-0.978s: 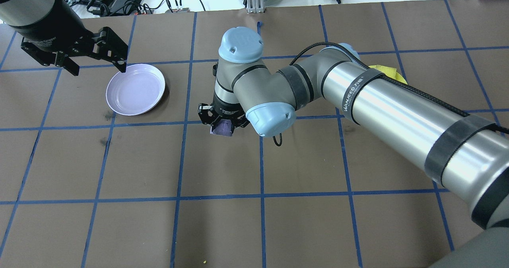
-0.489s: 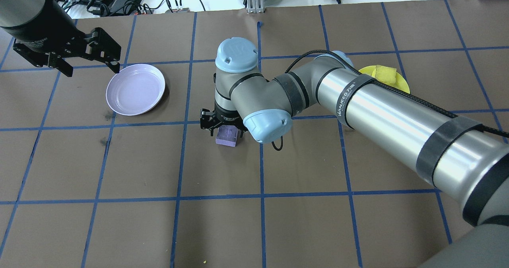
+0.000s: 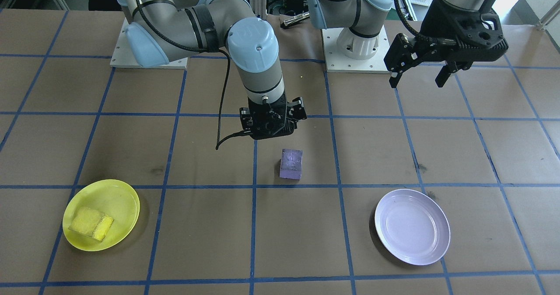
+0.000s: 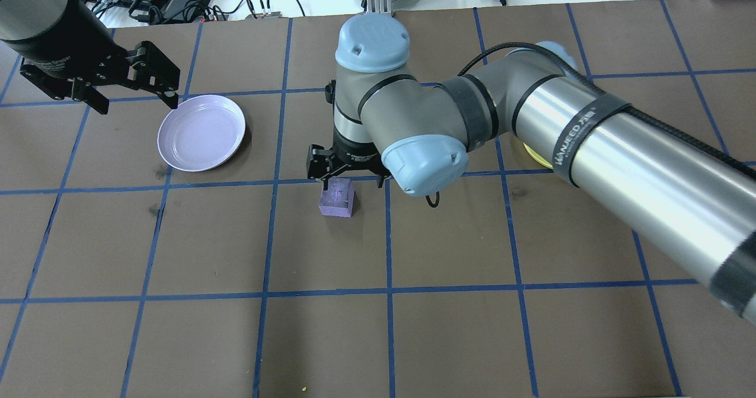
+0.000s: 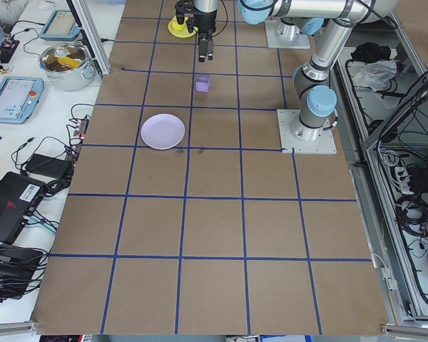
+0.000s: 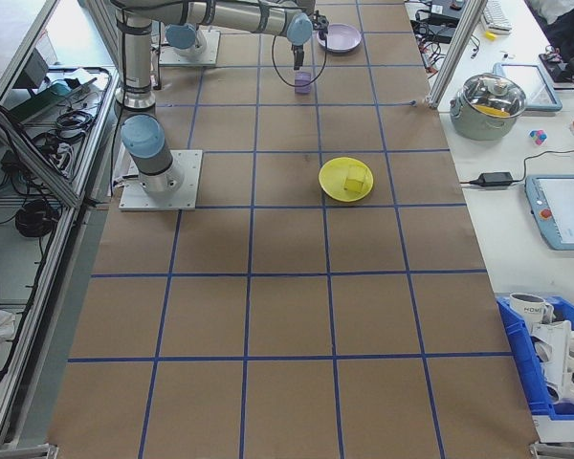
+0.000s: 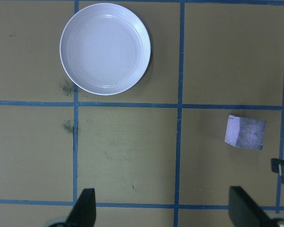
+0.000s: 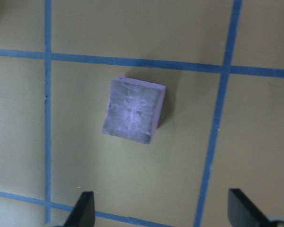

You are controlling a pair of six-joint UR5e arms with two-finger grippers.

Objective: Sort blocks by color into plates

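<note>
Release is what has just happened: from overhead, the right gripper (image 4: 345, 173), closed on the purple block (image 4: 337, 198) a second ago, now hangs above it with jaws spread and empty, and the block sits alone on the table (image 4: 177, 339)

From the front, the block stands well apart from the lavender plate (image 3: 412, 226), while the yellow block (image 3: 91, 223) already lies in the yellow plate (image 3: 127, 198). The left gripper (image 3: 418, 75) hovers open, holding nothing

Its wrist camera shows both plate and block within view; the right wrist camera looks straight down on the block. This reads as a midway drop so the left arm can finish the purple half
</note>
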